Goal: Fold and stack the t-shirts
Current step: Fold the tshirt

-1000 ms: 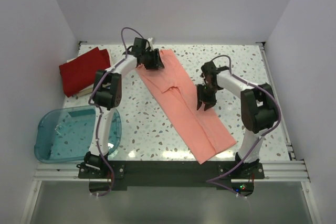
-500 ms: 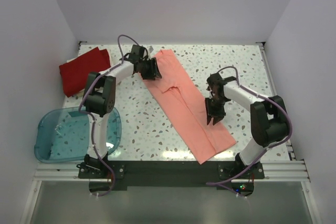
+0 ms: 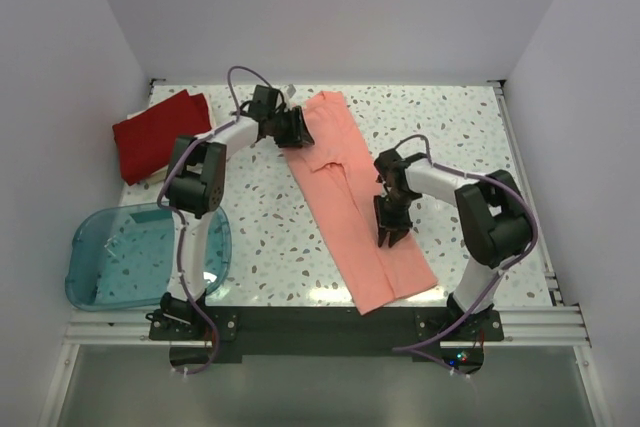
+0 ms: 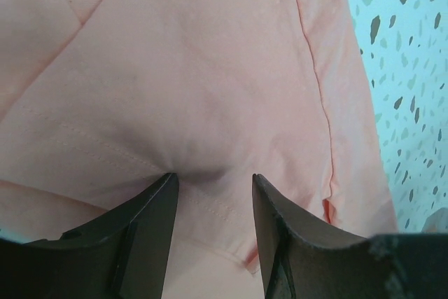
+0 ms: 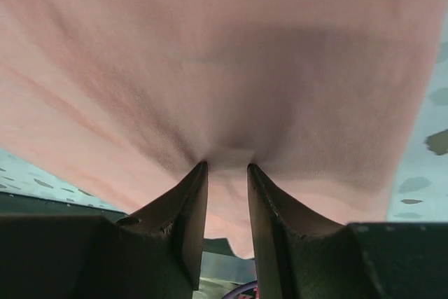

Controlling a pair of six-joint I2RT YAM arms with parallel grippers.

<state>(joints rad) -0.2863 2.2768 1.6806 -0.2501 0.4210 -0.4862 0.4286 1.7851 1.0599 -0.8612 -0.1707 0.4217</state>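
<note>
The salmon-pink t-shirt lies as a long narrow strip running diagonally from the back middle of the table to the front edge. My left gripper is at its far end. In the left wrist view the fingers stand fairly wide, pressed on the pink cloth. My right gripper is at the strip's right edge near the front. Its narrow jaws pinch the pink cloth, which lies nearly flat beneath them. The deep red t-shirt lies folded at the back left.
A translucent blue tub sits at the front left beside the left arm's base. White walls close in the speckled table at the back and sides. The black mounting rail runs along the front edge.
The right gripper has moved toward the front and narrowed on the cloth. The strip's near end has shifted left. The left gripper has barely moved.
</note>
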